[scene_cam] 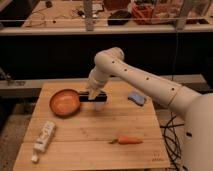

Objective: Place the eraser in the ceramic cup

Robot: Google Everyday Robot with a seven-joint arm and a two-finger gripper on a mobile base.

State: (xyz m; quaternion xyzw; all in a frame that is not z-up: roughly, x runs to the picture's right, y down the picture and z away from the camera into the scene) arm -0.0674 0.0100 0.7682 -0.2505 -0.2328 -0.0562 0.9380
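Creamy white gripper (93, 95) is hovering directly over the small white ceramic cup (100, 106) on the slatted wooden table (90, 145), grip state indeterminable, beside a round orange bowl (64, 102); a blue rounded block (136, 98) (possibly the eraser) is lying apart on the cup's other side.

arm (145, 82): creamy white, smooth rounded shells, pretty chunky tube-like links
markings: little dark dots scattered along the shells
gripper (93, 96): creamy white, at the arm's tip, just beside the orange bowl (62, 102)
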